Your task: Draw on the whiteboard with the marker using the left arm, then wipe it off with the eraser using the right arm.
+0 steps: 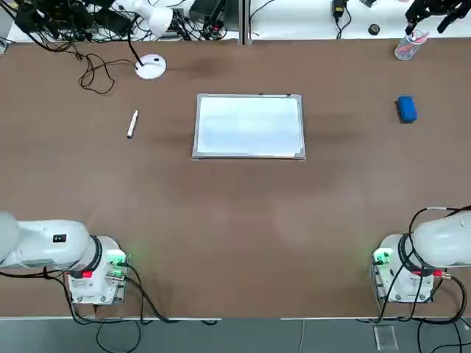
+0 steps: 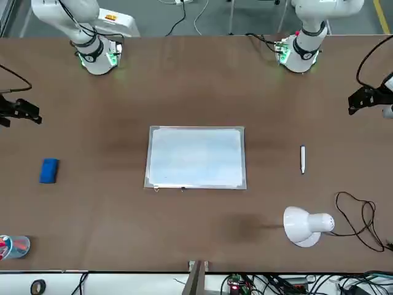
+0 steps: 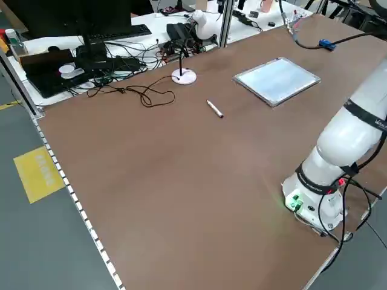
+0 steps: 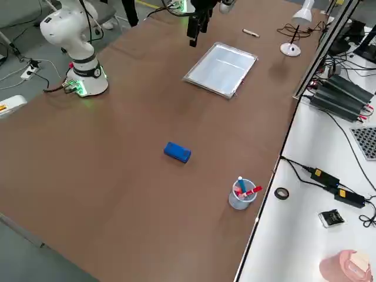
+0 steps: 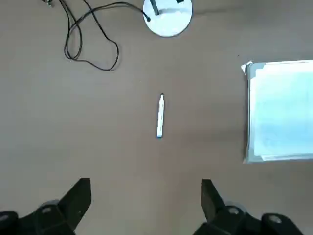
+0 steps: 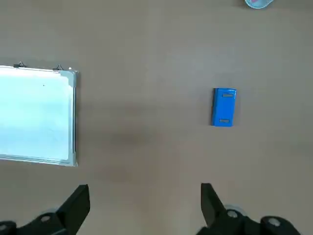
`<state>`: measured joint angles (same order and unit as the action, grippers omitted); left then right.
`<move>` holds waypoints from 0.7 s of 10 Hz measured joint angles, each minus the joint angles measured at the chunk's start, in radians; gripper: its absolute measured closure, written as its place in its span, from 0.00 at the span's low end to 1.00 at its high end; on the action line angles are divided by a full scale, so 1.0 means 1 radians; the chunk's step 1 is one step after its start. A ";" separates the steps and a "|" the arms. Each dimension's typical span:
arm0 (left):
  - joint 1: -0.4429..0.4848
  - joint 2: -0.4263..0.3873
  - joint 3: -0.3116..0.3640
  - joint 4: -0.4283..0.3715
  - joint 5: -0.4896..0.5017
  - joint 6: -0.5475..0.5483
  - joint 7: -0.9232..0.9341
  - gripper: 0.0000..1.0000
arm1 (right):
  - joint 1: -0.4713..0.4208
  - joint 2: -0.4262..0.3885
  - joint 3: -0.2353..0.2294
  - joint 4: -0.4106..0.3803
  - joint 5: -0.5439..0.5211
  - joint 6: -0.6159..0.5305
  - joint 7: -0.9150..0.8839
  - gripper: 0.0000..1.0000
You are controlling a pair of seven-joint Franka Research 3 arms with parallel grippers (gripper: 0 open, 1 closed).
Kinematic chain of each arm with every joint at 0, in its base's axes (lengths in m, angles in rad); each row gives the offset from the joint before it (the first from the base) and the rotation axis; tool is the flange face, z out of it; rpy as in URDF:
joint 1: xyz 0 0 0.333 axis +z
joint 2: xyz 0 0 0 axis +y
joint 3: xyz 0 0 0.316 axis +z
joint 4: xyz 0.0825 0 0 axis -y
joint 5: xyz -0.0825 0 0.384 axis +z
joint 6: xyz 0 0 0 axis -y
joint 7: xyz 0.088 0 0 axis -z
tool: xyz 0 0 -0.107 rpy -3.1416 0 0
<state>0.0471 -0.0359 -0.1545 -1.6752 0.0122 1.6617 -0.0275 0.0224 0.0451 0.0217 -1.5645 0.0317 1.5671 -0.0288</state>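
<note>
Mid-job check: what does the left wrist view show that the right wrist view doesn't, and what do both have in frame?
Only the left wrist view shows the marker lying loose on the table, the lamp base with its looped black cable, and the open left pincer.

Only the right wrist view shows the blue eraser, the clear cup's edge and the open right pincer.

Both show the whiteboard, blank, and bare brown table.

robotics lab, two white arms (image 1: 51,246) bolted to brown table (image 1: 235,220), cable-strewn bench (image 3: 103,51), yellow floor marking (image 3: 39,175)
</note>
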 joint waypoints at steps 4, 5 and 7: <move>0.001 0.036 0.000 -0.168 0.000 0.224 -0.025 0.00 | 0.000 0.000 0.000 0.000 0.000 0.000 0.000 0.00; 0.001 0.045 0.000 -0.222 0.000 0.293 -0.032 0.00 | 0.000 0.000 0.000 0.000 0.000 0.000 0.000 0.00; 0.001 0.065 0.000 -0.326 0.000 0.423 -0.035 0.00 | 0.000 0.000 0.000 0.000 0.000 0.000 0.000 0.00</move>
<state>0.0478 0.0293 -0.1544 -2.0012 0.0122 2.0850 -0.0630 0.0225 0.0451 0.0219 -1.5645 0.0322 1.5671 -0.0288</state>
